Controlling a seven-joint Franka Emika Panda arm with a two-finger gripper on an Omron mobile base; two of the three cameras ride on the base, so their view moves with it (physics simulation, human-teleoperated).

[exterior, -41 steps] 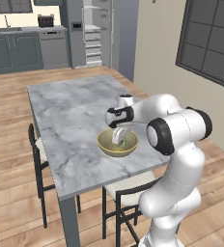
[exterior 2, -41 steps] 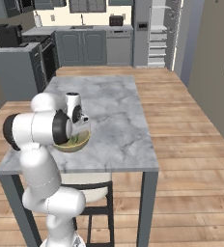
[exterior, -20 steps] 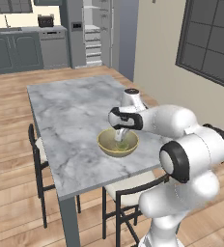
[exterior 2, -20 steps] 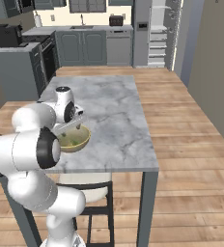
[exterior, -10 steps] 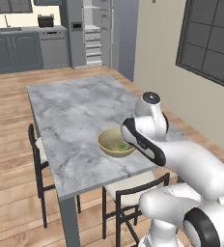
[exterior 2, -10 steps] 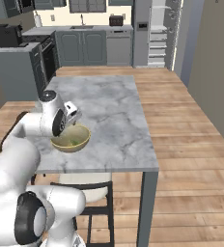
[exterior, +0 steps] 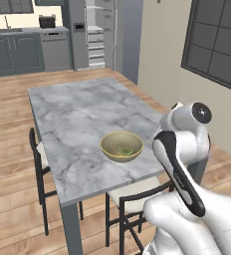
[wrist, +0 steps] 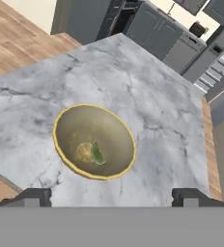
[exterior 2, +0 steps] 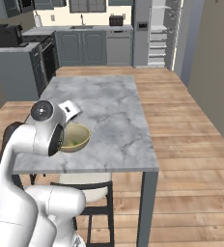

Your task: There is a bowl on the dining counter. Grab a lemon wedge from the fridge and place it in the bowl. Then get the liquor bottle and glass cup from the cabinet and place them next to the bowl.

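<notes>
We see the bowl (wrist: 94, 141) on the counter (wrist: 147, 101), the wedge (wrist: 89, 152) lying inside it toward seven o'clock. Our gripper (wrist: 111, 197) hangs above, fingers (wrist: 35, 197) spread wide, pinching nothing, bowl at twelve o'clock.

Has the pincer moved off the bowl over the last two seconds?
Yes. It hung right over the bowl two seconds ago; now the pincer has pulled back toward the counter's near edge, open, with the lemon wedge left inside the bowl.
</notes>
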